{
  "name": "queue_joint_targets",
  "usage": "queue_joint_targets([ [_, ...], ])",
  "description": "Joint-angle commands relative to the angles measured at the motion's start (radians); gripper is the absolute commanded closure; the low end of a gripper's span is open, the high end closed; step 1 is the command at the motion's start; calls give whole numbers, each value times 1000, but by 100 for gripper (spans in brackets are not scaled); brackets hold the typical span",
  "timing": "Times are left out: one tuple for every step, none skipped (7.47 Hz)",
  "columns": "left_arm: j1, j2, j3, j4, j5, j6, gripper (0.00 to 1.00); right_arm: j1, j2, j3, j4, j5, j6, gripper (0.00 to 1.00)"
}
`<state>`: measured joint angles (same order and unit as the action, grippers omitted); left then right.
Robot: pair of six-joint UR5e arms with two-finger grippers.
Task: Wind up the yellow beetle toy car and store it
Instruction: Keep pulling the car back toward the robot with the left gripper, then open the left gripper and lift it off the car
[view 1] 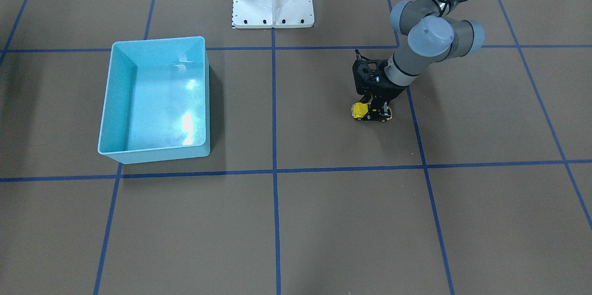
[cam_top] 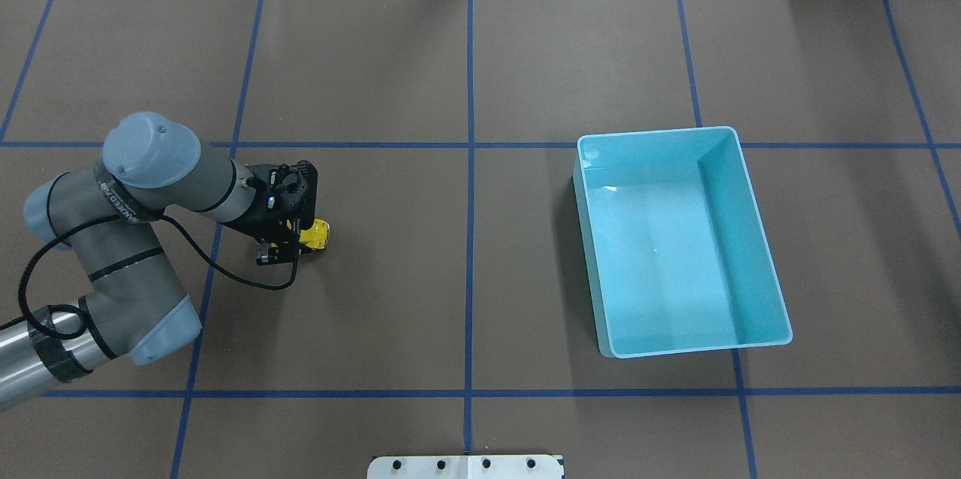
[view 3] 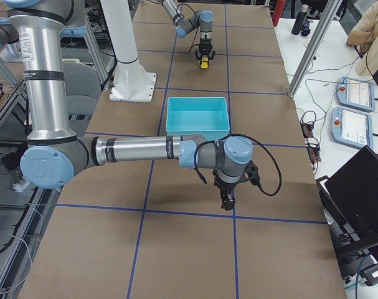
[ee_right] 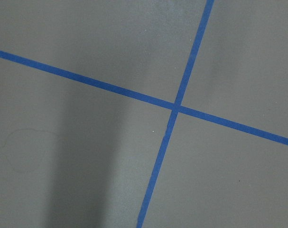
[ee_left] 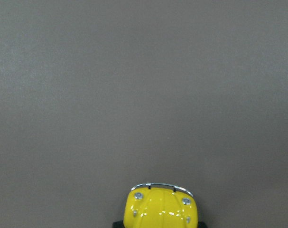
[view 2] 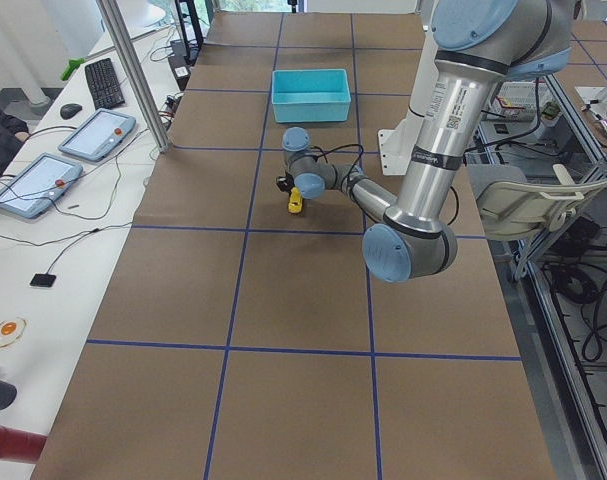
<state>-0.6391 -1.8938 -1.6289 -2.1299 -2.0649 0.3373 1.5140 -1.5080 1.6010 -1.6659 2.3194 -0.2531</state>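
The yellow beetle toy car (view 1: 359, 111) sits on the brown table, right of centre in the front-facing view. It also shows in the overhead view (cam_top: 317, 233) and, nose first, at the bottom edge of the left wrist view (ee_left: 161, 208). My left gripper (view 1: 375, 113) is down at table level with its fingers closed around the car's rear half. My right gripper (view 3: 228, 200) shows only in the exterior right view, well above the table in front of the bin. I cannot tell whether it is open or shut.
The light-blue bin (cam_top: 601, 239) stands open and empty on the robot's right side, also seen in the front-facing view (view 1: 152, 151). Blue tape lines grid the table. The white robot base (view 1: 273, 3) stands at the table's edge.
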Motion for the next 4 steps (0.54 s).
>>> queue_joint_targets([
  [-5, 34, -8, -34, -1, 0, 100, 0, 0, 0, 0, 0, 0, 0],
  [-17, 44, -8, -38, -26, 0, 100, 0, 0, 0, 0, 0, 0, 0],
  [-23, 56, -8, -53, -30, 0, 100, 0, 0, 0, 0, 0, 0, 0],
  [-28, 67, -6, -71, -32, 0, 100, 0, 0, 0, 0, 0, 0, 0],
])
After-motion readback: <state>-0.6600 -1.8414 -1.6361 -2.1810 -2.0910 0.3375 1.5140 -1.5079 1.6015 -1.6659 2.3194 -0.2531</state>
